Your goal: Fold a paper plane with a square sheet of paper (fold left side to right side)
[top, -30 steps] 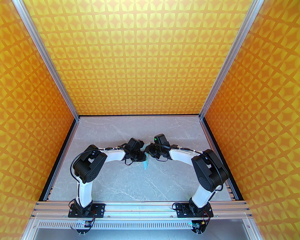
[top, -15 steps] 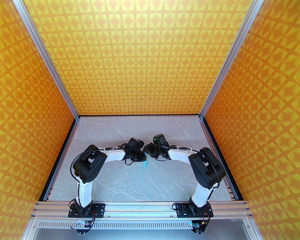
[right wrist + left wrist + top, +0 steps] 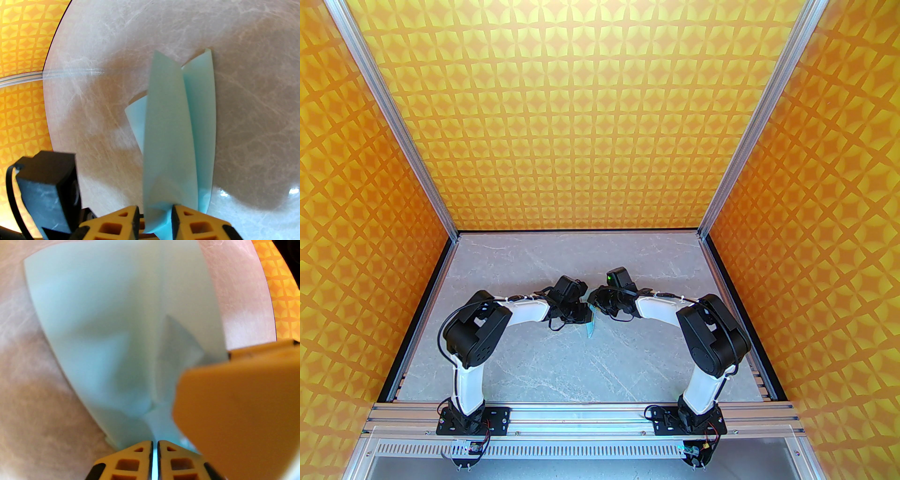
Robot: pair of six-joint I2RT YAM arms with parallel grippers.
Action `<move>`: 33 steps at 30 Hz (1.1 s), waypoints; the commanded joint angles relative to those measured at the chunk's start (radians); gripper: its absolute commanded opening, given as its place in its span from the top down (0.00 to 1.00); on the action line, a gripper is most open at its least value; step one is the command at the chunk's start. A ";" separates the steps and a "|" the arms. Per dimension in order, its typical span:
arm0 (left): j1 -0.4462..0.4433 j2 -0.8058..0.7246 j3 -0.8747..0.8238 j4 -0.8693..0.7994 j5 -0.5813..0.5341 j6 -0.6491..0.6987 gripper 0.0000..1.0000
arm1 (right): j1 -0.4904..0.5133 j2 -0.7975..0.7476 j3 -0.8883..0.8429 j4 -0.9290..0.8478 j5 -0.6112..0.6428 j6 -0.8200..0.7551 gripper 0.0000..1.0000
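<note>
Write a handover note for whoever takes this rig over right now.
Left gripper: shut on one end of the paper.
Right gripper: partly open around the paper, right beside the left.
Paper: narrow, layered, pale blue, over the middle of the table; I cannot tell whether it touches the table.
Done: flaps folded in, halves partly closed.
Left: probably bring the left half fully onto the right and press the crease.

walls: loud orange-yellow star-pattern wallpaper [image 3: 600, 117], back and both sides | frame: silver aluminium posts [image 3: 398, 126] up the back corners | table [image 3: 562, 365]: grey marble-look top, pale veins, black edge trim | near edge: aluminium rail [image 3: 590, 415], slotted strip [image 3: 581, 451] just below | light: pretty bright, soft shadows
</note>
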 commanded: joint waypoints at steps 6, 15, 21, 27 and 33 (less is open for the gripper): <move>0.003 -0.124 -0.041 0.021 -0.012 -0.019 0.83 | 0.005 0.034 0.025 -0.029 0.021 -0.021 0.70; 0.003 -0.079 -0.041 0.091 0.055 -0.027 0.64 | 0.006 0.036 0.025 -0.023 0.013 -0.019 0.70; 0.003 -0.026 -0.017 0.072 0.043 -0.021 0.70 | 0.006 0.028 0.022 -0.022 0.013 -0.023 0.70; 0.003 -0.015 -0.018 0.051 0.007 -0.011 0.84 | 0.006 0.015 0.015 -0.018 0.010 -0.028 0.70; 0.033 -0.012 -0.020 0.055 0.006 -0.009 0.88 | 0.006 -0.003 0.001 -0.002 0.005 -0.037 0.69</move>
